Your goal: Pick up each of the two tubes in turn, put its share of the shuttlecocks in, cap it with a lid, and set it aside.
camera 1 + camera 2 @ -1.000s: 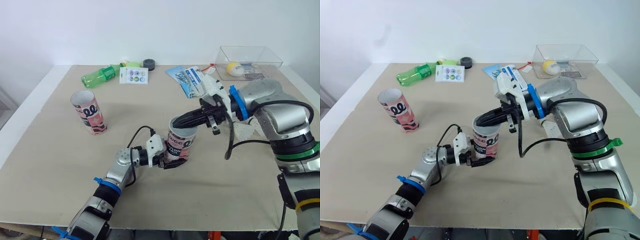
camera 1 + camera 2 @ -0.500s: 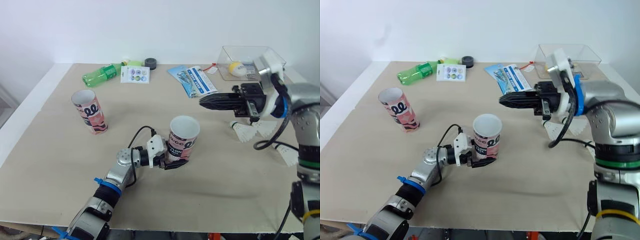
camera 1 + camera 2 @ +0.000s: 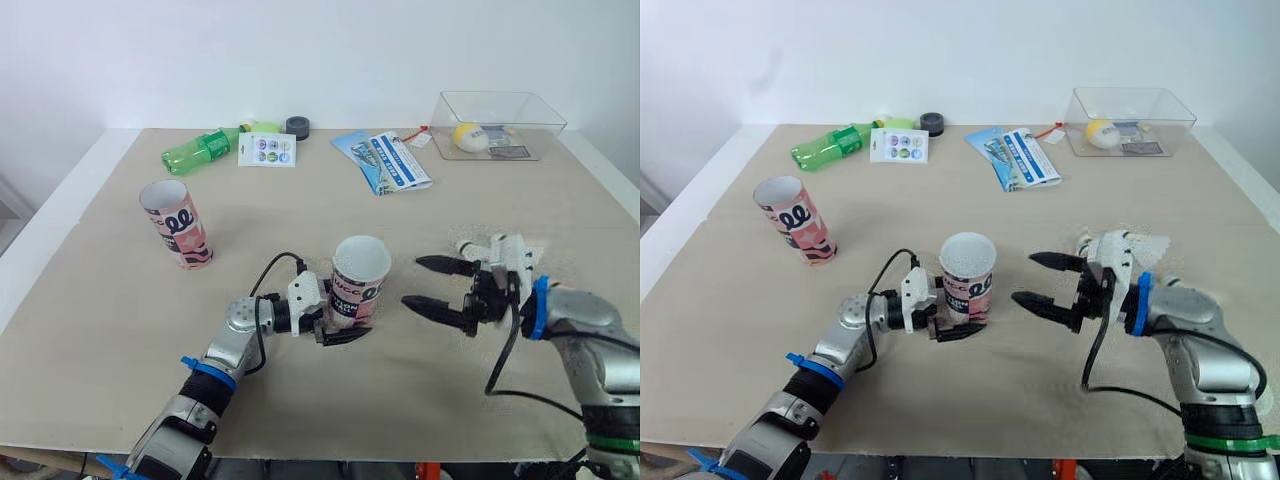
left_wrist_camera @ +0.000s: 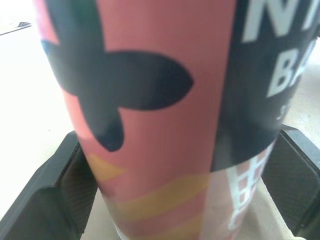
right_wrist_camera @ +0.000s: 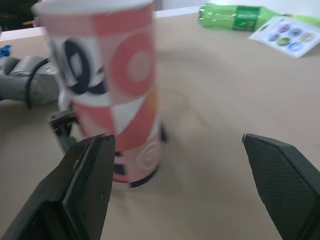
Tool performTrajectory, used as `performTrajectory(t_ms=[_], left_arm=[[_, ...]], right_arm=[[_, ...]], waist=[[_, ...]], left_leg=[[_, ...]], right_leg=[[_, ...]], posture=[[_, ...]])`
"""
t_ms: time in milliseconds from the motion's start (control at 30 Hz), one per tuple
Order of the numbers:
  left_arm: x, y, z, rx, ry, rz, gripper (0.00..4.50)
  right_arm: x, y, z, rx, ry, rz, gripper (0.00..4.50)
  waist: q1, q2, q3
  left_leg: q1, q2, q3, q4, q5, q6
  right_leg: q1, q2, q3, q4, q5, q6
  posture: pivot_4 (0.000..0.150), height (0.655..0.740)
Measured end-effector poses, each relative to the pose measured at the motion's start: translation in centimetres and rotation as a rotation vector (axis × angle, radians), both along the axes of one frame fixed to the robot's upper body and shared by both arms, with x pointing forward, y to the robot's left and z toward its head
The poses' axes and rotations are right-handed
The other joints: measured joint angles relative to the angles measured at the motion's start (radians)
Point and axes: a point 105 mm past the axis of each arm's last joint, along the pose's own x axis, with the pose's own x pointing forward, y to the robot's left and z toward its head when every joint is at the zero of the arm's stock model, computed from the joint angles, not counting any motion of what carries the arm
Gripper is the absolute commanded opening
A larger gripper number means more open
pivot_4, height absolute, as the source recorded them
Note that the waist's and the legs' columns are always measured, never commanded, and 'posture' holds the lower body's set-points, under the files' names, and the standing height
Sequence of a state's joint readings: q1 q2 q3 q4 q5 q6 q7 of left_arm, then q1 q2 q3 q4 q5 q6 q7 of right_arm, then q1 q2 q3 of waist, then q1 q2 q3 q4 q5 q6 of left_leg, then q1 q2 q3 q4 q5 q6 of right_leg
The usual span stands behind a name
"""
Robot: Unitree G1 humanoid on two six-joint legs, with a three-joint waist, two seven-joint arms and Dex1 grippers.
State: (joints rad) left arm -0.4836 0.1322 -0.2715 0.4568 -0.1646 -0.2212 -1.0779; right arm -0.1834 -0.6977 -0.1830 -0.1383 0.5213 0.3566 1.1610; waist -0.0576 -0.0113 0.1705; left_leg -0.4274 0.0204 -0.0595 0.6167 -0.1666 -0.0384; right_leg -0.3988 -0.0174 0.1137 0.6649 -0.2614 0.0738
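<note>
A pink-and-black patterned tube (image 3: 358,285) stands upright mid-table, its top closed with a white lid. My left gripper (image 3: 335,325) is open around its base, one finger on each side with narrow gaps; its fingers (image 4: 47,200) flank the tube (image 4: 160,110) in the left wrist view. To the tube's right, my right gripper (image 3: 414,282) hovers low over the table, open wide and empty, pointing at the tube (image 5: 110,95). White shuttlecocks (image 3: 1145,243) lie just behind the right hand, partly hidden. A second patterned tube (image 3: 180,222) stands at the left.
Along the far edge lie a green bottle (image 3: 205,150), a sticker card (image 3: 267,150), a black round lid (image 3: 297,127) and blue leaflets (image 3: 385,160). A clear box (image 3: 530,110) holding a yellow ball stands at the far right.
My right gripper left the tube's top, swung right, came down beside the tube and went from shut to open. The left gripper stayed at the tube's base and loosened slightly.
</note>
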Motion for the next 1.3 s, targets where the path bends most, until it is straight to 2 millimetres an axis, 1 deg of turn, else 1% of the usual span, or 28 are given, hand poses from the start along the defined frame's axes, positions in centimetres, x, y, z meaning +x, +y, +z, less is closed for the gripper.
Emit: performTrajectory(t_ms=[67,167,400,500,567,667,800,900,967,1067,1200,1300], left_arm=[[0.0,0.2,0.0,0.004,-0.004,-0.001,4.50],[0.1,0.8,0.1,0.021,-0.020,-0.006,4.50],[0.6,2.3,0.2,0.046,-0.036,0.019,4.50],[0.7,3.0,0.3,0.052,-0.042,0.037,4.50],[0.5,3.6,0.3,0.061,-0.050,0.045,4.50],[0.2,4.5,0.3,0.069,-0.047,0.059,4.50],[-0.2,5.3,0.2,0.079,-0.041,0.073,4.50],[-0.8,5.6,0.3,0.083,-0.036,0.074,4.50],[-1.1,5.7,0.3,0.087,-0.038,0.075,4.50],[-1.4,5.7,0.5,0.085,-0.037,0.075,4.50],[-1.6,5.7,1.1,0.073,-0.044,0.085,4.50],[-1.9,5.8,1.1,0.069,-0.034,0.091,4.50]], right_arm=[[-0.3,0.4,-1.1,-0.013,0.022,0.007,4.49],[-0.6,2.1,-2.8,-0.034,0.028,0.055,4.49],[-0.3,4.5,-3.9,-0.011,0.006,0.070,4.49],[-0.1,4.5,-4.1,-0.009,-0.001,0.056,4.49],[0.0,4.6,-4.4,-0.008,-0.003,0.056,4.49],[0.1,5.4,-5.0,0.003,0.001,0.072,4.49],[0.7,5.4,-5.3,-0.005,-0.014,0.056,4.49],[1.0,5.9,-5.2,0.005,-0.030,0.065,4.49],[1.1,6.4,-5.6,0.008,-0.026,0.077,4.49],[1.2,6.6,-5.7,0.012,-0.024,0.087,4.49],[1.5,6.7,-5.5,0.013,-0.041,0.097,4.49],[1.5,6.8,-5.7,0.014,-0.032,0.109,4.49]], waist=[[0.000,0.000,0.000],[-0.001,-0.001,0.000],[0.000,-0.002,0.001],[0.000,-0.002,0.001],[0.000,-0.003,0.002],[0.001,-0.003,0.002],[0.005,-0.004,0.002],[0.007,-0.004,0.003],[0.008,-0.005,0.003],[0.008,-0.005,0.003],[0.009,-0.005,0.003],[0.008,-0.005,0.003]], left_leg=[[0.000,0.000,0.000,0.000,0.000,0.000],[0.000,0.001,0.000,0.000,0.000,0.000],[0.000,0.001,0.000,0.000,0.000,0.000],[0.000,0.001,0.000,0.000,0.000,0.000],[0.000,0.001,0.000,0.000,0.000,0.000],[0.000,0.001,0.000,-0.001,0.000,0.000],[-0.001,0.001,0.000,0.000,0.000,0.000],[-0.001,0.002,0.000,0.000,0.000,0.000],[-0.001,0.002,0.000,0.000,0.000,0.000],[-0.001,0.002,0.000,0.000,0.000,0.000],[-0.001,0.002,0.000,0.000,0.000,0.000],[-0.001,0.002,0.000,0.000,0.000,0.000]], right_leg=[[0.000,0.000,0.000,0.000,0.000,-0.001],[0.000,0.001,0.000,0.000,0.000,0.000],[0.000,0.001,0.000,0.000,0.002,0.002],[0.000,0.001,0.000,0.000,0.002,0.002],[0.000,0.001,0.000,0.000,0.002,0.002],[-0.001,0.001,0.000,0.000,0.002,0.002],[-0.001,0.001,0.000,0.000,0.002,0.002],[-0.001,0.001,0.000,0.000,0.002,0.002],[-0.001,0.001,0.000,0.000,0.002,0.002],[-0.001,0.001,0.000,0.000,0.002,0.002],[-0.001,0.001,0.000,0.000,0.002,0.001],[-0.001,0.001,0.000,0.000,0.002,0.001]], posture=[[0.150,0.7400],[0.150,0.7400],[0.150,0.7400],[0.150,0.7400],[0.150,0.7400],[0.150,0.7400],[0.150,0.7400],[0.150,0.7400],[0.150,0.7400],[0.150,0.7400],[0.150,0.7400],[0.150,0.7400]])
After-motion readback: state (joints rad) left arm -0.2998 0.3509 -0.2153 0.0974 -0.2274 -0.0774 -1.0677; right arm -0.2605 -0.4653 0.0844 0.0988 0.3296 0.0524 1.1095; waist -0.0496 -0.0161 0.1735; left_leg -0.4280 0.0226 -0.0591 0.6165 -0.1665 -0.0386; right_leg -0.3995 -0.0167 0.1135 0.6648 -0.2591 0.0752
